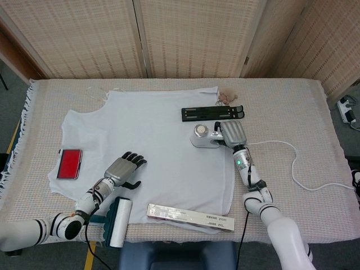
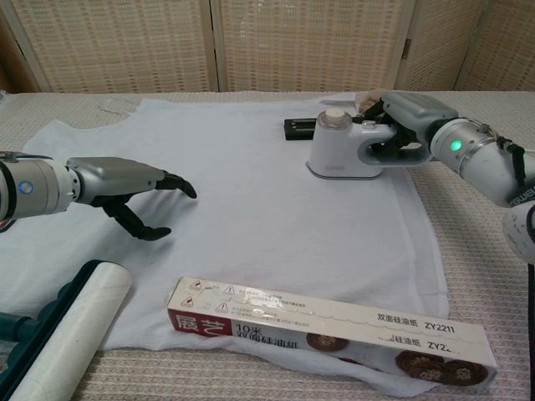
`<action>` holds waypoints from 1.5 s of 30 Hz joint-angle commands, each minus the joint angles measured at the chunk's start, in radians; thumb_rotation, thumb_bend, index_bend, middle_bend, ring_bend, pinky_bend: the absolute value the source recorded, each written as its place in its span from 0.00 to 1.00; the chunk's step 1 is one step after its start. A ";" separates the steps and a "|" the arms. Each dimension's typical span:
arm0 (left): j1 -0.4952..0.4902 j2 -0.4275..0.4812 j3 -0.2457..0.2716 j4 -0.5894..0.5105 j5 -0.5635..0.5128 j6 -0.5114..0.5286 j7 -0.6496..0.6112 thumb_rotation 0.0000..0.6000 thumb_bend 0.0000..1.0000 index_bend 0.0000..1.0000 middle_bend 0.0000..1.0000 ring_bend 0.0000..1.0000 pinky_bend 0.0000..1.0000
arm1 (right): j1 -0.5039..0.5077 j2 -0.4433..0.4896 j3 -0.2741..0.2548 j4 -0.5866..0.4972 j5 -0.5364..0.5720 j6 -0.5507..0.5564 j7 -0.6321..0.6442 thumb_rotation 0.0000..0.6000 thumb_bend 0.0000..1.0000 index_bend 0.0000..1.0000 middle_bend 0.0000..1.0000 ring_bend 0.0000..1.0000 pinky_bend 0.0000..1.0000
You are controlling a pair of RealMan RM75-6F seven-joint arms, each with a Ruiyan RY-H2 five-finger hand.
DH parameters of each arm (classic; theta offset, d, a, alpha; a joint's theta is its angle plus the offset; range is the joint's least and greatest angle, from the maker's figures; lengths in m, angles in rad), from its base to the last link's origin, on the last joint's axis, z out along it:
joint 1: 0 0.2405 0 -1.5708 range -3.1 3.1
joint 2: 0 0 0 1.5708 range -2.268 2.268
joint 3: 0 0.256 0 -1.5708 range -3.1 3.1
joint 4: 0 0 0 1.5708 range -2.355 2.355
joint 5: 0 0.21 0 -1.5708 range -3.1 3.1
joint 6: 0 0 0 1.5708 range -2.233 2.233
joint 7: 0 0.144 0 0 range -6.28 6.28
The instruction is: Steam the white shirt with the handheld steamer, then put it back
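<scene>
The white shirt (image 1: 152, 140) (image 2: 276, 225) lies spread flat on the table. On its right part stands the white handheld steamer (image 1: 203, 136) (image 2: 343, 150), base down. My right hand (image 1: 234, 134) (image 2: 410, 121) grips the steamer's handle. Its cord (image 1: 292, 163) trails off to the right. My left hand (image 1: 125, 169) (image 2: 125, 188) rests on the shirt's lower left, fingers spread and slightly curled, holding nothing.
A black stand (image 1: 212, 113) lies just beyond the steamer. A long printed box (image 1: 190, 216) (image 2: 330, 322) lies on the shirt's near hem. A lint roller (image 1: 117, 222) (image 2: 58, 338) sits by my left forearm, and a red case (image 1: 70, 164) lies at the left.
</scene>
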 commanded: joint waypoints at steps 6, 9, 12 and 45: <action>0.008 0.004 -0.008 -0.010 0.010 0.014 -0.014 0.61 0.44 0.15 0.10 0.02 0.00 | -0.079 0.074 -0.032 -0.024 -0.024 0.077 0.066 1.00 0.86 0.78 0.80 0.73 0.92; 0.027 0.024 -0.022 -0.034 0.038 0.043 -0.055 0.61 0.44 0.15 0.10 0.02 0.00 | -0.128 0.125 -0.055 -0.067 -0.050 0.157 0.116 1.00 0.86 0.78 0.80 0.73 0.92; 0.057 0.061 -0.042 -0.078 0.090 0.085 -0.127 0.61 0.44 0.15 0.10 0.02 0.00 | -0.182 0.196 -0.072 -0.145 -0.060 0.194 0.155 1.00 0.86 0.77 0.80 0.73 0.92; 0.318 0.224 -0.074 -0.159 0.103 0.397 -0.184 0.93 0.31 0.12 0.09 0.02 0.00 | -0.506 0.771 -0.132 -0.934 -0.063 0.369 -0.036 1.00 0.03 0.01 0.08 0.05 0.19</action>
